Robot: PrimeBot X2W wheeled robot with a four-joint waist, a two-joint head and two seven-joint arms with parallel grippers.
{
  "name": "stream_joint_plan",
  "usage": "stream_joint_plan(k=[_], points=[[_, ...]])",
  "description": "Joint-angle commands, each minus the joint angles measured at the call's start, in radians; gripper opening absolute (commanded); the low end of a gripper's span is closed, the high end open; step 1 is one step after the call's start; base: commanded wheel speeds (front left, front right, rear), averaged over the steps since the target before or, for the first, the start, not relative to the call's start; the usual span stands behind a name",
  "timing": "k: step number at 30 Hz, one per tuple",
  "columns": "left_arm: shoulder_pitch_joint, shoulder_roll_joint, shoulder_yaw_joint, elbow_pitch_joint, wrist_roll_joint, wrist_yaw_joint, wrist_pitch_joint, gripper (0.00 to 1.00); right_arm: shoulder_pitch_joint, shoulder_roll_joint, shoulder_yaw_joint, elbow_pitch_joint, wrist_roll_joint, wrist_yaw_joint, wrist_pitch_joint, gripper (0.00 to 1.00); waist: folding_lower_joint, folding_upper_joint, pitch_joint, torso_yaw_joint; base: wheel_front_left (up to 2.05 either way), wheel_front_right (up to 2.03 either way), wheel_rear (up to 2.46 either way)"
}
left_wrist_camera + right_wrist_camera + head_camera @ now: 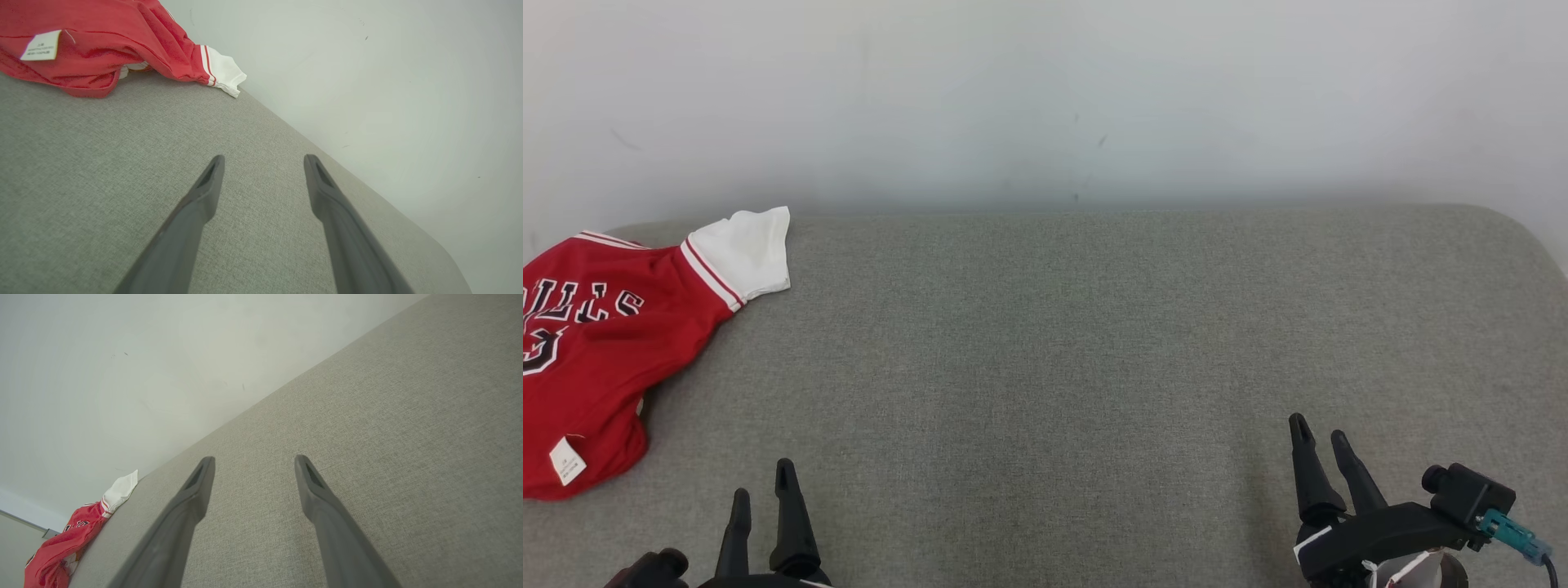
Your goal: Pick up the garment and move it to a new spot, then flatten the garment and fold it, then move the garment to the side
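We see the red garment (pixel 596 359) crumpled at the worktop's (pixel 1094 343) left edge, ahead-left of our left pincer (pixel 762 480), the nearer one. It and the right pincer (pixel 1319 429) gape wide, empty.

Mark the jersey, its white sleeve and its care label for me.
jersey (pixel 613 380), head view, on the red body below the lettering.
white sleeve (pixel 745 249), head view, middle of the sleeve.
care label (pixel 41 45), left wrist view, centre of the white tag.

Grey fabric surface (pixel 1094 327), rumpled red-and-white garment (pixel 596 351) at its left end
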State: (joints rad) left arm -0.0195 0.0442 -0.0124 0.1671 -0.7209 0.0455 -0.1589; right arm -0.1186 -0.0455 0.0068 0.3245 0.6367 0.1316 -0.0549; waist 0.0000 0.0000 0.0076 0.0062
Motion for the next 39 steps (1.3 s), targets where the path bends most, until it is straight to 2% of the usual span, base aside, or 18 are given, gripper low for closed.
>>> stream_joint_plan(k=[1,21,39], points=[[0.004,0.006,-0.001,-0.016,0.017,0.003,-0.009,1.0,-0.001,-0.005,0.002,-0.014,-0.016,-0.001,-0.008,1.0,0.0,0.0,0.0,0.0,0.0,0.0,0.0],[0.035,0.007,0.009,-0.025,0.271,0.039,-0.044,1.0,0.047,-0.005,0.017,-0.048,-0.249,-0.001,-0.081,1.0,0.0,0.0,-0.013,0.003,0.0,0.0,0.0],[0.044,0.034,0.013,-0.03,0.46,-0.008,-0.071,1.0,0.078,-0.006,0.001,-0.071,-0.388,-0.001,-0.137,1.0,0.0,0.0,-0.021,0.006,0.0,0.0,0.0]])
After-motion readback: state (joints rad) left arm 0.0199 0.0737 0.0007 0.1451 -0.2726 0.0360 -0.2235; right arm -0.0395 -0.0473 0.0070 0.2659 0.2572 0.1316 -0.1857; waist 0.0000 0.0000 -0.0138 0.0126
